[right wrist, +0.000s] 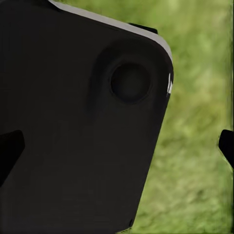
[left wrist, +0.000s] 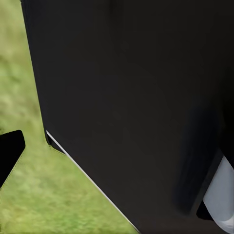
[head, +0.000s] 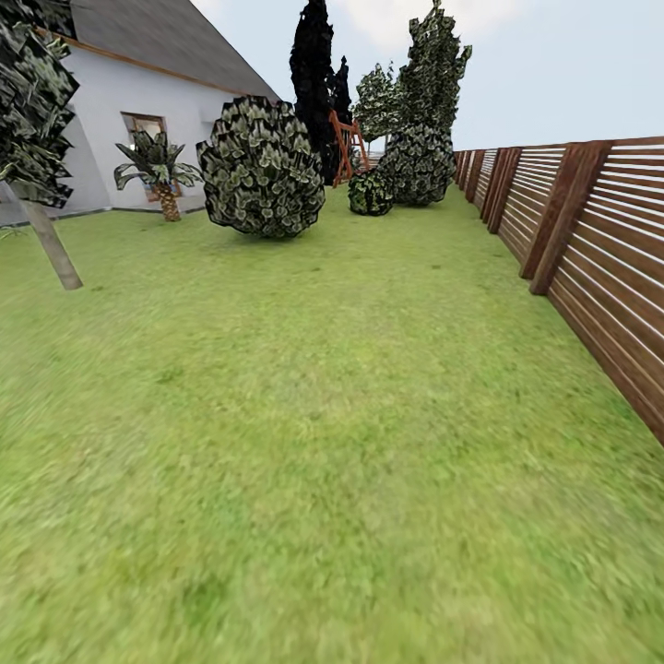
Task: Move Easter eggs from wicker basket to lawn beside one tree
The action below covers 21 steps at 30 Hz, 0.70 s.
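The lawn (head: pixel 350 443) runs broad and open ahead, bounded on the right by a slatted wooden fence (head: pixel 590 249). A leaning pale tree trunk (head: pixel 51 244) stands at its left edge, well apart from a round bush (head: pixel 261 166), a small palm (head: pixel 159 175) and the white house (head: pixel 120 111) behind. Tall shrubs (head: pixel 420 120) close the far end. Both wrist views show dark robot bodywork (left wrist: pixel 136 97) over grass; whether either tool is open or closed cannot be told.

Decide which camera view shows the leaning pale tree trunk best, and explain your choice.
The head view: the tree leans at the far left on the lawn, trunk fully visible. Both wrist views show dark robot bodywork and blurred grass.
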Motion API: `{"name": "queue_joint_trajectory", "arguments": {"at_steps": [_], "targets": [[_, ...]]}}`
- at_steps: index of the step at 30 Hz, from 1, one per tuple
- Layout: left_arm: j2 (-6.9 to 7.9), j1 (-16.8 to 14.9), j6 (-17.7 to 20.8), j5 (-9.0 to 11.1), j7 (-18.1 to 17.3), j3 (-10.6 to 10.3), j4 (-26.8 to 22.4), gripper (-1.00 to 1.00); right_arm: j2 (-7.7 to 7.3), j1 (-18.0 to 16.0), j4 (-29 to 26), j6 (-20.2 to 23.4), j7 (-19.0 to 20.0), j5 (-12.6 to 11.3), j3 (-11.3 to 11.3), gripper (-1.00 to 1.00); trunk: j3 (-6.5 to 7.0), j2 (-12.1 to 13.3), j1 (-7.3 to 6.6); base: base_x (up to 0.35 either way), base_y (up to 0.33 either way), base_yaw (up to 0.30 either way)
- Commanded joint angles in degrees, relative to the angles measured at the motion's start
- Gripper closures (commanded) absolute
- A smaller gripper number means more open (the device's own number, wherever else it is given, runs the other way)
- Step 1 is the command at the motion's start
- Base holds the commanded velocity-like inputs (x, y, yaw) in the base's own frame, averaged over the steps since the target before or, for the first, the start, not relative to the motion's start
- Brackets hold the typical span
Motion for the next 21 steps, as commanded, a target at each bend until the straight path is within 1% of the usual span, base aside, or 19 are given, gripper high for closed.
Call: {"name": "queue_joint_trajectory", "arguments": {"at_steps": [1,10,17,21], "targets": [[-0.01,0.0,-0.12,0.06,0.02,0.02,-0.02,-1.0,-0.11,-0.03,0.04,-0.15,-0.03,0.15,0.28,-1.0,-0.04,-0.02,0.03,0.341,0.0,0.0],[-0.02,0.0,-0.12,0.06,0.02,0.02,-0.02,-1.0,0.15,-0.03,0.04,-0.15,-0.03,0.26,0.28,-1.0,-0.04,-0.02,0.03,0.341,0.0,0.0],[-0.01,0.0,-0.12,0.06,0.02,0.02,-0.01,-1.0,-0.14,-0.03,0.06,-0.15,-0.03,0.13,0.28,-1.0,-0.04,-0.02,0.03,0.341,0.0,0.0],[-0.01,0.0,-0.12,0.06,0.02,0.02,-0.02,-1.0,0.08,-0.03,0.04,-0.15,-0.03,0.21,0.28,-1.0,-0.04,-0.02,0.03,0.341,0.0,0.0]]}}
